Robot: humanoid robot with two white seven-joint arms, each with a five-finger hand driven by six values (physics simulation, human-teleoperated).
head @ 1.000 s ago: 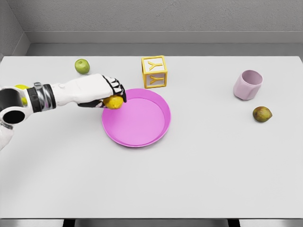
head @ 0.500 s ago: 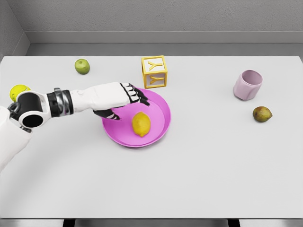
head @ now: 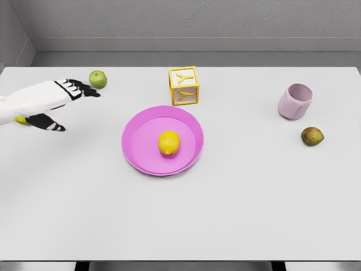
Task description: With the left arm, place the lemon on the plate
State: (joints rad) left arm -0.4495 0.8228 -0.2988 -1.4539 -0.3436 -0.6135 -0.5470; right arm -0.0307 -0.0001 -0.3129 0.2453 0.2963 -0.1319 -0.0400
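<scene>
One yellow lemon (head: 169,143) now sits released on the round pink plate (head: 138,152); left hand (head: 56,101), fingers spread and empty, has pulled back — task looks done.

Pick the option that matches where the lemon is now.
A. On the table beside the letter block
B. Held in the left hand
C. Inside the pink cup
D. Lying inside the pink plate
D: the lemon lies inside the pink plate, while the left hand is open, off to the left, holding nothing.
</scene>
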